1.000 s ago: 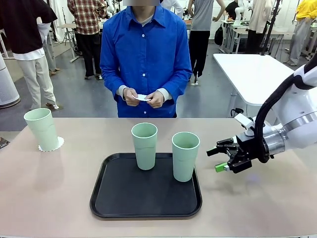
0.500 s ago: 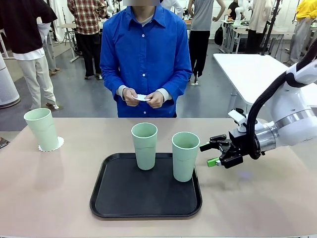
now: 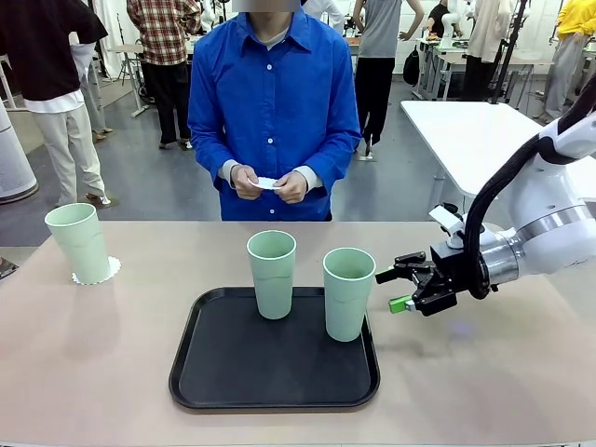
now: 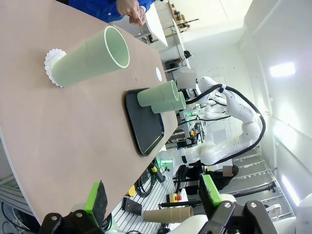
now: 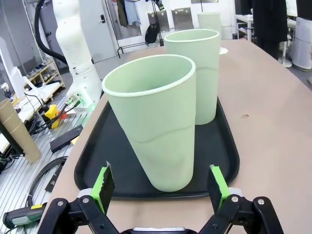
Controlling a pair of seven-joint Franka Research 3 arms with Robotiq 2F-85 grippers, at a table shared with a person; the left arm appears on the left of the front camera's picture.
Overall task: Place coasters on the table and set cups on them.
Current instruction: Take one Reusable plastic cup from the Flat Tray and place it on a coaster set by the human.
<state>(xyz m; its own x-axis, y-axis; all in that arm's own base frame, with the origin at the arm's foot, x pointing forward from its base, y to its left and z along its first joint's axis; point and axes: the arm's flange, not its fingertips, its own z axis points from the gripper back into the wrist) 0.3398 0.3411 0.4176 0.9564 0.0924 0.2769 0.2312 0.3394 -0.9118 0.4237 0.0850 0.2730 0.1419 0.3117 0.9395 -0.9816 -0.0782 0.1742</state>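
Note:
Two pale green cups stand on the black tray [image 3: 233, 382]: one cup [image 3: 271, 273] at its back middle, the other cup [image 3: 347, 292] at its right. A third cup [image 3: 78, 241] stands on a white lacy coaster [image 3: 110, 271] at the table's far left. My right gripper [image 3: 390, 290] is open, level with the right cup and just to its right; in the right wrist view that cup [image 5: 153, 131] stands close ahead between the fingers. My left gripper [image 4: 153, 197] is open and holds nothing. The person holds a small white coaster [image 3: 267, 183] in both hands.
The beige table [image 3: 484, 363] has free room right of the tray and at the front left. A white table [image 3: 484, 140] stands behind at the right. Other people stand far back.
My right gripper has moved left toward the right cup, then stopped beside it. Cups, tray and the person's hands have not moved.

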